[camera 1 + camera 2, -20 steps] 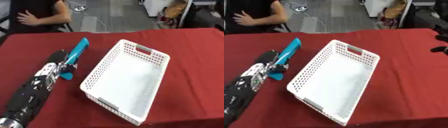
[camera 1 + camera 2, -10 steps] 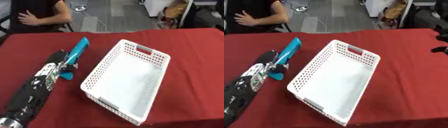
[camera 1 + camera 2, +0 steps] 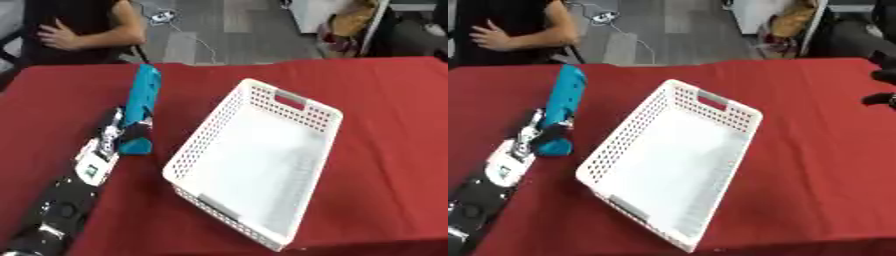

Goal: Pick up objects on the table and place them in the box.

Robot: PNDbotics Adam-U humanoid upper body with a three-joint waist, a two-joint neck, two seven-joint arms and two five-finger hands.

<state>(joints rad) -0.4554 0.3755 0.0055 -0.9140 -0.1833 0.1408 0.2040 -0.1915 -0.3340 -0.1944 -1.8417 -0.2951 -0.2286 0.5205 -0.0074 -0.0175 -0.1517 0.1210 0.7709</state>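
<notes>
Our left hand (image 3: 131, 131) has its fingers curled round the lower part of a long teal-blue object (image 3: 141, 100), which runs up and away past the fingertips, its far end tilted up off the red table (image 3: 385, 100). We'd guess that low grip is for lifting and swinging it over. The white perforated basket (image 3: 302, 107) sits empty just to the right of that hand, angled, open side up. Far right, only a dark sliver of our right hand (image 3: 883, 95) shows; can't tell its fingers.
</notes>
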